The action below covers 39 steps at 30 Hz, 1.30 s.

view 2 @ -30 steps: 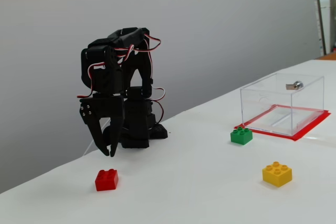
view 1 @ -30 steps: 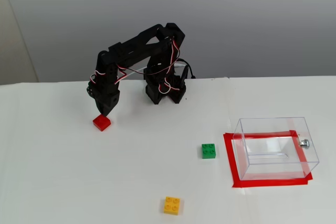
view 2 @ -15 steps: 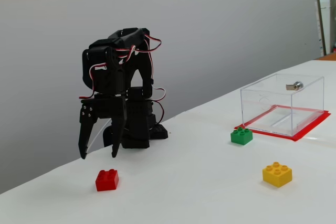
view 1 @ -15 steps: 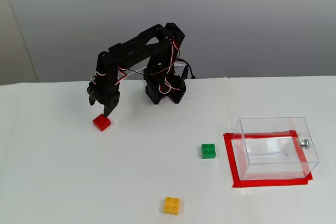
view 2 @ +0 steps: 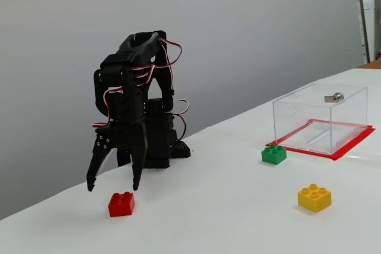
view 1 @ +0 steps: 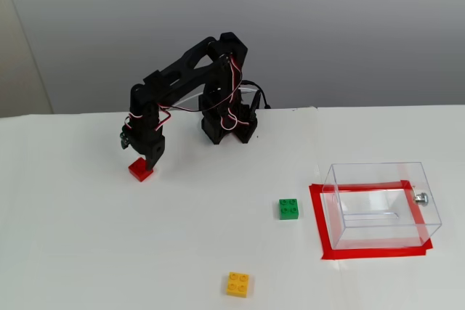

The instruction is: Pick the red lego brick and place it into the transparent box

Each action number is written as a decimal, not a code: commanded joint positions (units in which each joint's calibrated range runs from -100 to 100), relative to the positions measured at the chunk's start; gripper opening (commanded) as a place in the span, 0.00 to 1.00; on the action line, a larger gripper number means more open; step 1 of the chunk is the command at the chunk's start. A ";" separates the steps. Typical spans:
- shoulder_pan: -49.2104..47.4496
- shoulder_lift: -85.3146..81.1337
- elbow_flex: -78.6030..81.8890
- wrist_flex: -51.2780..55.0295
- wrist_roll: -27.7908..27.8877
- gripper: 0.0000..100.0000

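The red lego brick [view 1: 140, 171] [view 2: 121, 204] lies on the white table at the left in both fixed views. My gripper [view 1: 139, 157] [view 2: 113, 187] hangs open just over it, fingers spread wide and pointing down. Its fingertips sit slightly above and behind the brick, not touching it as far as I can see. Nothing is held between the fingers. The transparent box [view 1: 374, 167] [view 2: 297, 120] stands far to the right with a small silver knob on its side.
A red tape rectangle [view 1: 317, 215] [view 2: 351, 144] frames the box. A green brick [view 1: 289, 209] [view 2: 274, 154] lies left of the box and a yellow brick [view 1: 237, 284] [view 2: 314, 197] sits nearer the front. The arm's base [view 1: 227, 125] stands at the table's back.
The gripper went from nearly shut to wide open and came down closer to the red brick. The bricks and the box have not moved.
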<state>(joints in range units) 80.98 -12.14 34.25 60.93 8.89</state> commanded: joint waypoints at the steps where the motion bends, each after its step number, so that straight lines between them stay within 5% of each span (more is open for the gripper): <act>1: 0.38 0.21 -1.33 -0.35 -0.28 0.37; 39: 0.75 10.40 1.83 -7.66 0.35 0.33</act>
<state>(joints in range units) 81.52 -0.72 35.66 52.87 8.99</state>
